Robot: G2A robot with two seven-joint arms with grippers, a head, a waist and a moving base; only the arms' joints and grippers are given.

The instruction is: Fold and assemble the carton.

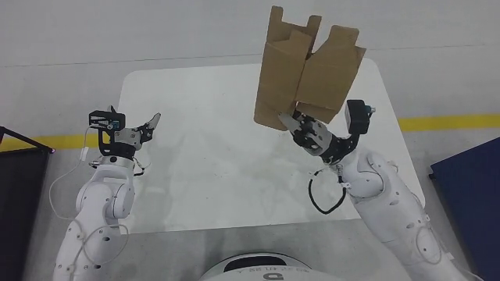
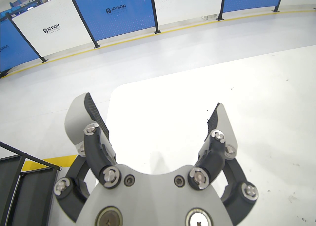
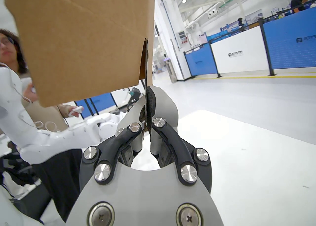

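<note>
A brown cardboard carton (image 1: 306,72) is held up in the air above the right half of the white table (image 1: 219,164), partly opened, with loose flaps sticking out at its far end. My right gripper (image 1: 301,122) is shut on the carton's lower edge; in the right wrist view the gripper (image 3: 147,99) pinches a thin cardboard panel of the carton (image 3: 81,29) between its pads. My left gripper (image 1: 148,125) hovers over the table's left side, far from the carton, and in the left wrist view this gripper (image 2: 153,111) stands open with nothing between its fingers.
A dark rack (image 1: 16,187) stands off the table's left edge, and a blue bin (image 1: 469,179) off its right. Yellow floor tape (image 1: 453,122) runs behind the table. Blue and white partition panels (image 2: 118,7) line the far floor.
</note>
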